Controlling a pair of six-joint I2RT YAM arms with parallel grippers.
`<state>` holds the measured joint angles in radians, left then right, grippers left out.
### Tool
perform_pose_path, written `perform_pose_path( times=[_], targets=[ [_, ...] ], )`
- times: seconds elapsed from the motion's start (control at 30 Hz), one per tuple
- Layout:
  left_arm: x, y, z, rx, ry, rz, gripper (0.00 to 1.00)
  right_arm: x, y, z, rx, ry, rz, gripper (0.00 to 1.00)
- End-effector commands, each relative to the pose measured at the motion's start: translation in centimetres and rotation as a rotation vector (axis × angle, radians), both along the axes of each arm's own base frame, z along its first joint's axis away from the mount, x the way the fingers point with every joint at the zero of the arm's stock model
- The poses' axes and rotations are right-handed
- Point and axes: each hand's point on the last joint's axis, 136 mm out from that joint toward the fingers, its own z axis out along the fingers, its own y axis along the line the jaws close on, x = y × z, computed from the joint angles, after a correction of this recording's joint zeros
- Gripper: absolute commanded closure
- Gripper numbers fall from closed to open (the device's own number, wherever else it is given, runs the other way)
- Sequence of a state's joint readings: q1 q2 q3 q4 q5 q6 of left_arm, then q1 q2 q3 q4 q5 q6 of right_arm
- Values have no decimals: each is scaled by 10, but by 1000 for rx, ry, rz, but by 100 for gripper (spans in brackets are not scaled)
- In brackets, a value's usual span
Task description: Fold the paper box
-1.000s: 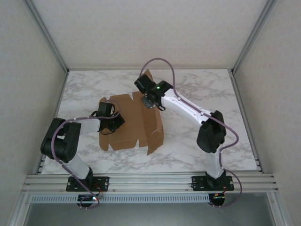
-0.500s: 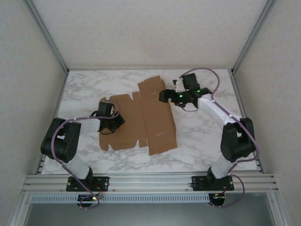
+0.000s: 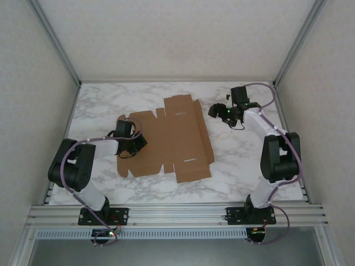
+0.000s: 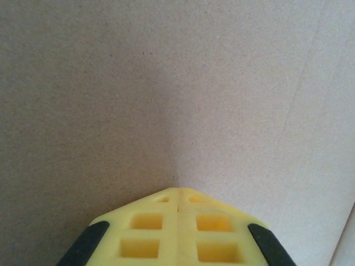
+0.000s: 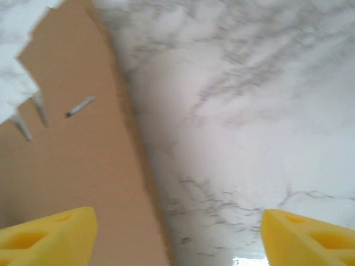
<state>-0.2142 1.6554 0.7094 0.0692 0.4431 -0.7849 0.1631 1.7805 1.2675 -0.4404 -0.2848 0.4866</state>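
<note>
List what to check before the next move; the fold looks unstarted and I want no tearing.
1. The paper box lies flat on the table: ok.
2. The left gripper is shut, tips against the paper box: ok.
3. The right gripper is open: ok.
4. The right gripper is off the paper box, over bare marble beside its right edge: ok.
5. A flap is raised: not ok, all lie flat.
6. How firmly the left gripper pins the paper box: cannot tell.

No text, label or number can be read anywhere.
</note>
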Motion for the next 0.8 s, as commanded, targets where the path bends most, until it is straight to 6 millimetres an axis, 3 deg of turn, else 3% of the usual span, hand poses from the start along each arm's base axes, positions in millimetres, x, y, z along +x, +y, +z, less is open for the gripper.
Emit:
perform_pose_path(
  times=[0.0,0.1,0.33,0.63,0.77],
  targets=[
    [-9,6,-9,38,40,7,100,-3,4,-21,41,69,17,52],
    [-8,6,-9,36,39,8,100,-8,17,-41,101,141,72,59],
    [-8,1,-8,13,37,-5,100,-27,46,-61,228,225,179,55],
    [-8,-5,-9,7,38,-23,100,-58,113,-40,502,293,374,43],
    [-9,-6,-8,6,35,-26,100,-60,125,-19,579,250,397,41]
  ],
)
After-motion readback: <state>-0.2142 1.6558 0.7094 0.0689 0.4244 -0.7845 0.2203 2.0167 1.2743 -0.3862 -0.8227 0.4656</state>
